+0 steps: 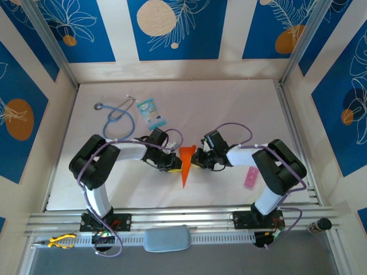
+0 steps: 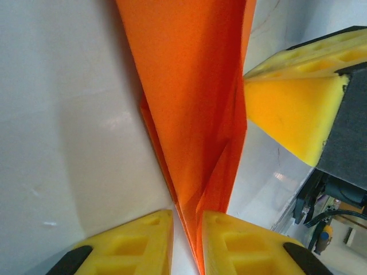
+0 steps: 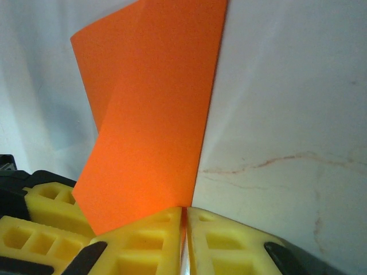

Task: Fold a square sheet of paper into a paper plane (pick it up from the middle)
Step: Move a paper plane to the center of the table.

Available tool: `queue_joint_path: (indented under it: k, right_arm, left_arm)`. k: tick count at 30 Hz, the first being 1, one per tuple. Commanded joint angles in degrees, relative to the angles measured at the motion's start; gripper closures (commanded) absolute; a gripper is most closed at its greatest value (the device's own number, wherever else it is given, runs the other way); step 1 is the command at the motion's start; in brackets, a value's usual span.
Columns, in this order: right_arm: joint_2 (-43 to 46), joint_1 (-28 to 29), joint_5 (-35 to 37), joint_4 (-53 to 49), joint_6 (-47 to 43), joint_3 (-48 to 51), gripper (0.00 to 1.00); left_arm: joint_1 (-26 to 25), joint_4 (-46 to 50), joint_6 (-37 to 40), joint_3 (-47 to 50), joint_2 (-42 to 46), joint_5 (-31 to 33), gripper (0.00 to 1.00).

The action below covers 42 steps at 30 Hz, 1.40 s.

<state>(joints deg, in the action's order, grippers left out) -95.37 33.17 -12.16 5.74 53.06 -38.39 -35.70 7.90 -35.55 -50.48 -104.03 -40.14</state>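
Looking across the white table, I judged the folding nearly done: the paper plane sat at centre, its tip toward six o'clock. My left gripper sat at nine o'clock, still part open around the paper, and the right gripper at three, clenched on paper. The next move called for firming the wing creases without tearing.

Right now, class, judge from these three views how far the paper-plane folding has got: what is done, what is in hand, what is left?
Done: the orange paper is already folded into a narrow triangle with layered creases. In hand: the left end effector and the right end effector face each other, the left still part open around the paper, the right shut on it. Left: probably the last wing folds and setting it down, though the views cannot confirm that.
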Motion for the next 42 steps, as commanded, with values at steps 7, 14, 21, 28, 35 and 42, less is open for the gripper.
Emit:
queue_joint_path:
  k: [7,14,21,28,35,42]
  right_arm:
    - [-2.6,0.9,-1.3,2.4,1.5,0.8,0.89]
    - [-2.1,1.0,-1.4,3.3,1.9,1.5,0.89]
    - [-2.0,1.0,-1.8,4.2,2.4,2.0,0.89]
    - [-2.1,1.0,-2.0,4.4,2.5,2.2,0.89]
    - [-2.3,1.0,-2.2,5.1,2.8,2.4,0.89]
    - [-2.5,1.0,-2.4,5.8,3.2,2.7,0.89]
  left_arm:
    - [-0.7,-3.1,-2.4,0.6,-2.3,-3.1,0.79]
    - [-0.7,-9.3,-7.1,2.3,-2.4,-4.9,0.78]
    - [-0.8,-10.9,-8.2,2.2,-3.1,-5.1,0.78]
    - [-0.9,-11.6,-8.6,2.2,-3.2,-5.3,0.78]
    - [-1.2,-12.8,-9.3,1.9,-3.6,-5.9,0.77]
    - [-1.3,-13.9,-10.0,1.6,-2.9,-5.6,0.82]
